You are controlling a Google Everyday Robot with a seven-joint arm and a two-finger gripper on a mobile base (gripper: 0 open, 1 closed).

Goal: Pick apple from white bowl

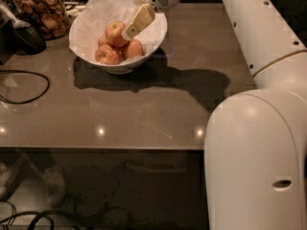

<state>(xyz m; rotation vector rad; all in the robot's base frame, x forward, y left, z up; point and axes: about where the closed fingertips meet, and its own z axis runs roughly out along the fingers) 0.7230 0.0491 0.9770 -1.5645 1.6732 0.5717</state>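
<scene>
Slanting down from the far right into the white bowl (145, 60), the gripper (130, 31) has its cream-coloured tip right against the right side of the apple (113, 32), and from this angle there's no telling whether its grip is spread or closed on the fruit. That apple sits on top of the pile, towards the far side of the bowl, red-streaked, with its paler yellowish stem patch turned upward. It's round, so no long axis stands out, just that stem end facing up. Beneath it lie three more evenly orange-red apples, one at the left behind, one near-left (107, 55) and one to the right (134, 48), all nested in crumpled white paper (93, 18). The bowl stands at the far left of the grey table (144, 114), with a glass cookie jar (42, 12) just left of it. A black cable (29, 96) loops along the left edge, and the white arm (254, 37) fills the right side.
</scene>
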